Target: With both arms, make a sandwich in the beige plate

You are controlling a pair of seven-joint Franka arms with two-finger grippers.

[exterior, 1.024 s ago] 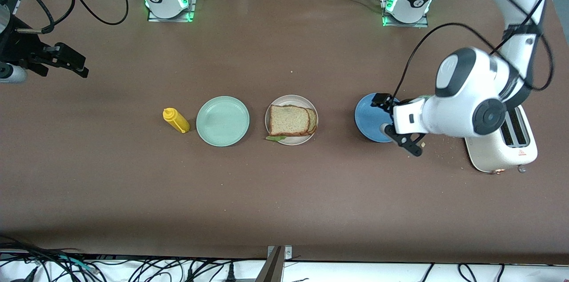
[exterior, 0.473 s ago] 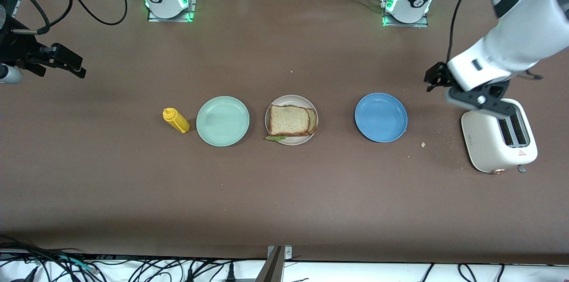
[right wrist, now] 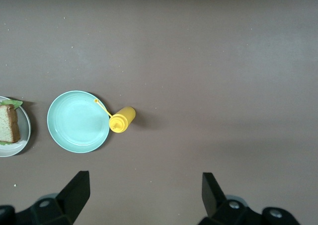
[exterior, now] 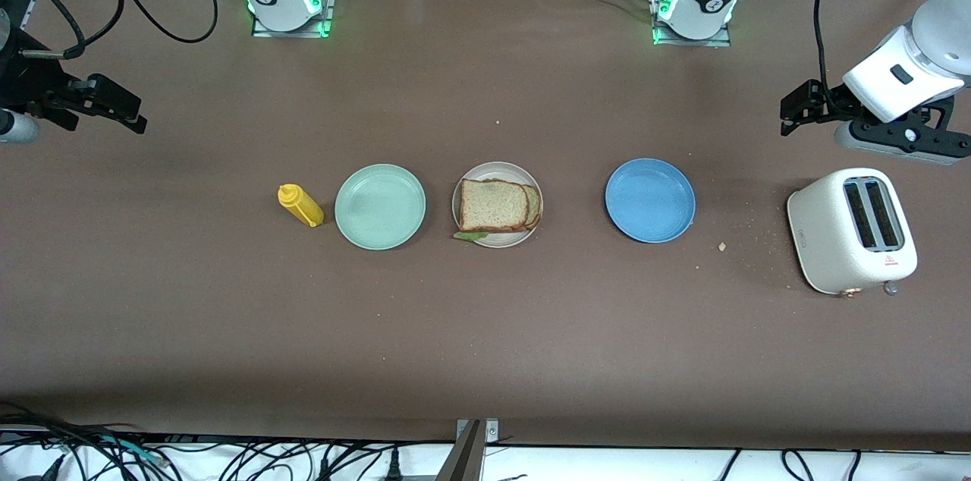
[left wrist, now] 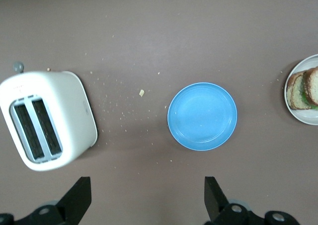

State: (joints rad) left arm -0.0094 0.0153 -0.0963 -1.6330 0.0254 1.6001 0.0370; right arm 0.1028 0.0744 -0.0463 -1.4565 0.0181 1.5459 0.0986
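The sandwich (exterior: pixel 494 205) lies on the beige plate (exterior: pixel 497 166) in the middle of the table: two tan bread slices stacked slightly askew, with green lettuce peeking out at the edge. It also shows in the left wrist view as sandwich (left wrist: pixel 303 88) on the plate (left wrist: pixel 298 114). My left gripper (exterior: pixel 790 115) hangs open and empty over bare table by the toaster. In its own view the left gripper (left wrist: pixel 147 200) has wide-apart fingers (left wrist: pixel 79 195). My right gripper (exterior: pixel 136 115) waits open and empty over the right arm's end of the table; in its own view the right gripper (right wrist: pixel 144 195) holds nothing.
A mint green plate (exterior: pixel 380 206) and a yellow squeeze bottle (exterior: pixel 300 205) sit beside the beige plate toward the right arm's end. A blue plate (exterior: pixel 650 200) and a white toaster (exterior: pixel 851 231) sit toward the left arm's end, with crumbs (exterior: pixel 722 246) between them.
The left arm has lifted away from over the blue plate and swung out toward its end of the table, uncovering the toaster. The right arm has barely moved.
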